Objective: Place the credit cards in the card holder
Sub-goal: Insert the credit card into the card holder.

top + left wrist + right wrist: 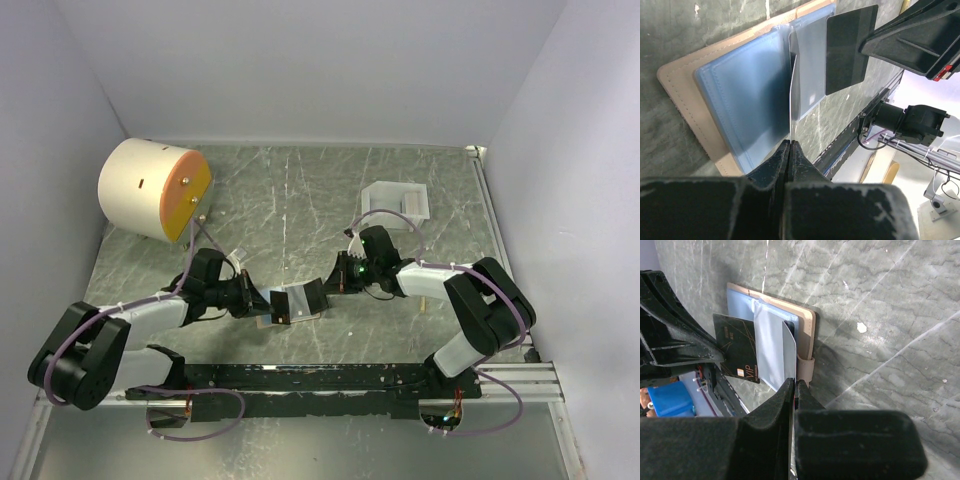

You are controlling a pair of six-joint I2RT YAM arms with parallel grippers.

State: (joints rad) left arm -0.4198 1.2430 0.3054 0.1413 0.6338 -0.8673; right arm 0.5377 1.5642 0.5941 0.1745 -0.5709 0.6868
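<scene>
marbled grey bench with a big cream cylinder back left and a white tray back right; both arms meet front-middle over the card holder, which lies open flat on the bench, blue-grey pockets up; left jaws pinched tight on the VIP card; right jaws pinched on a plain dark card; both cards sit over the open holder; can't tell if either touches a pocket
</scene>
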